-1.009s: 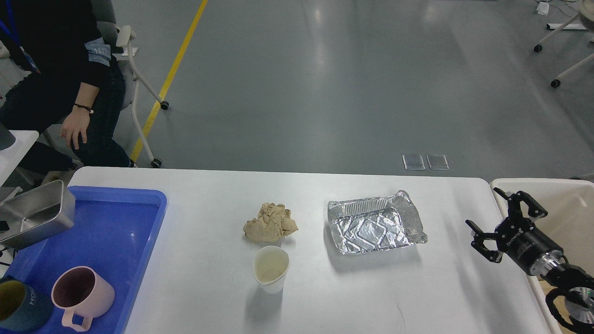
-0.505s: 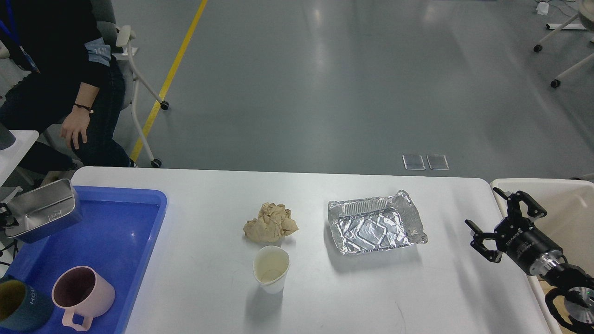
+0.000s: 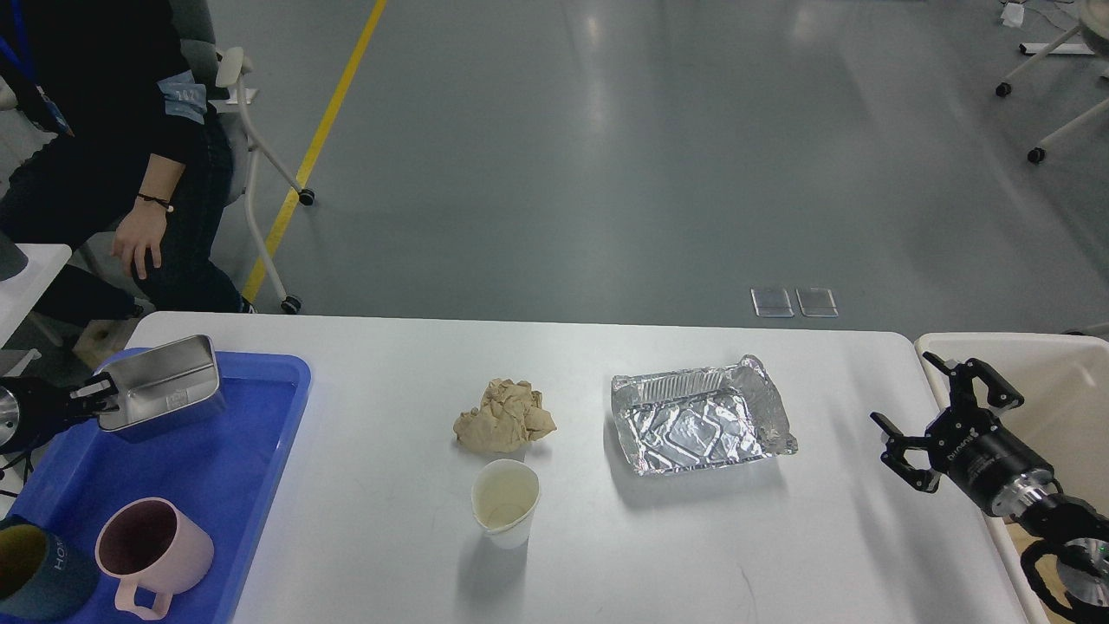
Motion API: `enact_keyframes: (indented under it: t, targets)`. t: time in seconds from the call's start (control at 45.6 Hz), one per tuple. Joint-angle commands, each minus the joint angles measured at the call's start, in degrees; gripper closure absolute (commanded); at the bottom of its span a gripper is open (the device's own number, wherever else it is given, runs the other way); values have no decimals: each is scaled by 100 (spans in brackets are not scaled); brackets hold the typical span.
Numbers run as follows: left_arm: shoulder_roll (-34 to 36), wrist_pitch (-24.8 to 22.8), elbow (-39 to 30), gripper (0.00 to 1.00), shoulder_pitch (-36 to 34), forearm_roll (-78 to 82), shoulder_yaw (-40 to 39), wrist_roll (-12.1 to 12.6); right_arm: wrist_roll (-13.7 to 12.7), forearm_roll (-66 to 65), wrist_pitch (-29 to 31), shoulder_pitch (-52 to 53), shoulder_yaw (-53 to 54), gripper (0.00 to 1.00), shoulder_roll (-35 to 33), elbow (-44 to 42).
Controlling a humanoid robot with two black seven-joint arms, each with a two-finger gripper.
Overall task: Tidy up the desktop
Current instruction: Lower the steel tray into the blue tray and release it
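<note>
Table point(image 3: 390, 555): wide, white, rounded corners, filling the lower view; stiff, smooth and slick by the look of it, not a thing to lift, so the tidying means clearing what sits on it.
Crumpled brown paper point(image 3: 504, 417): near the table's middle; soft and very light I'd judge, take it anywhere across the wad.
Paper cup point(image 3: 506, 502): upright, just on the near side of the paper wad; thin-walled, crushes easily, best pinched gently at the rim or wall.
Foil tray point(image 3: 700, 423): on the table, right of the wad; dented, flimsy, likely to buckle, so grip a side rim.
Blue tray point(image 3: 260, 451): over the table's left end, holding a pink mug point(image 3: 149, 544) and a dark cup point(image 3: 39, 570).
Left pincer point(image 3: 102, 401): clenched on the end of a steel box point(image 3: 163, 389), held above the blue tray's far part.
Right pincer point(image 3: 943, 409): spread wide, holding nothing, hovering at the table's right edge.
Cream bin point(image 3: 1066, 381): just off the table's right end, a likely home for the rubbish.
</note>
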Motion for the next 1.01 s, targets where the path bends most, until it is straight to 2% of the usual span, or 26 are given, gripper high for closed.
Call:
enact_keyframes:
  t: [0.0,0.636,0.812,0.987]
  targets:
    - [-199,15,241,95,25,31,11,-10,1,1,10,-3,1,0,-9,0]
    - [-261,262,268,94,359,49,20,-27,1,1,2,-21,-8,0,27,-9]
    - [-375,472,268,88,368,49,20,8,1,1,2,-12,-8,0,18,-9]
    - [-384,490,268,81,368,49,11,17,1,1,2,-12,1,0,18,-17]
